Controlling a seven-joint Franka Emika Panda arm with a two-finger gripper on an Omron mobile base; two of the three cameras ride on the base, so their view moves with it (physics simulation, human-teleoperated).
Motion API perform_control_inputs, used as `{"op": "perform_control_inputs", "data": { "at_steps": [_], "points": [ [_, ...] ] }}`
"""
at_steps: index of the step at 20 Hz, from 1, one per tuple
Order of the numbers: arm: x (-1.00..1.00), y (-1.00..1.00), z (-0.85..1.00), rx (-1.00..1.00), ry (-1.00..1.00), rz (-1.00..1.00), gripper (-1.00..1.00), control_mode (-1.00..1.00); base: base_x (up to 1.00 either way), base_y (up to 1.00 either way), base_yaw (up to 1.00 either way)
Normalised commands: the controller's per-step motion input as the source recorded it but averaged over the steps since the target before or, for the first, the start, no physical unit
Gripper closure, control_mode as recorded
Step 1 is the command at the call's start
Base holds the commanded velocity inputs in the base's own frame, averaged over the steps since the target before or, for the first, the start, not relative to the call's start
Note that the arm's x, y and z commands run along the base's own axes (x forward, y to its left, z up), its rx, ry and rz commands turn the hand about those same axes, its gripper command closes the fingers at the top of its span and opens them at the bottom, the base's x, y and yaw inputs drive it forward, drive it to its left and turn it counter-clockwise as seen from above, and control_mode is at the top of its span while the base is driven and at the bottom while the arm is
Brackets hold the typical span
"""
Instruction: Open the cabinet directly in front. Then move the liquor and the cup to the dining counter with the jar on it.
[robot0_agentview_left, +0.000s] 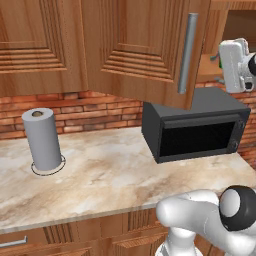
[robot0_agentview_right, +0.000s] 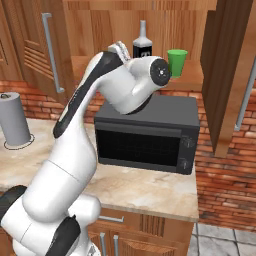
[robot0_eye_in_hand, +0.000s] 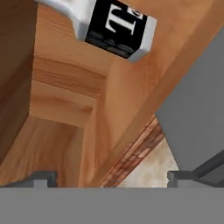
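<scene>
Above the black microwave (robot0_agentview_right: 145, 132) we see the cabinet (robot0_agentview_right: 150, 35) with both doors swung wide, leaving its shelf front clear. From left to right on that shelf stand the liquor (robot0_agentview_right: 142, 46), upright with neck pointing up, then the cup (robot0_agentview_right: 177, 62) just beside. Our fingers (robot0_eye_in_hand: 111, 177) are spread wide, gripping nothing, in front of the shelf, to the left of the bottle.

Inside the open cabinet (robot0_agentview_right: 150, 45), on its shelf: liquor (robot0_agentview_right: 142, 46) to the left, cup (robot0_agentview_right: 176, 62) just beside it to the right. Directly below the shelf, microwave (robot0_agentview_right: 145, 132) on the worktop (robot0_agentview_right: 150, 192), against the brick wall (robot0_agentview_right: 220, 165). Paper-towel roll (robot0_agentview_right: 15, 120) well to the left on the same worktop. Cabinet doors (robot0_agentview_right: 227, 75) swung out on either side.
</scene>
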Motion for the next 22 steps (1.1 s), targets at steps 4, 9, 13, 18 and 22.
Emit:
{"op": "perform_control_inputs", "data": {
  "at_steps": [4, 9, 13, 18, 22],
  "points": [
    [0.51, 0.29, -0.28, 0.15, 0.22, 0.27, -1.00, -1.00, 0.00, 0.00, 0.00],
    [0.17, 0.47, -0.23, 0.13, 0.13, 0.27, -1.00, -1.00, 0.00, 0.00, 0.00],
    [0.00, 0.67, -0.20, 0.09, 0.05, 0.27, -1.00, -1.00, 0.00, 0.00, 0.00],
    [-0.03, 0.73, -0.22, 0.07, 0.03, 0.28, -1.00, -1.00, 0.00, 0.00, 0.00],
    [-0.33, 0.82, -0.21, 0.04, 0.00, 0.26, -1.00, -1.00, 0.00, 0.00, 0.00]
  ]
}}
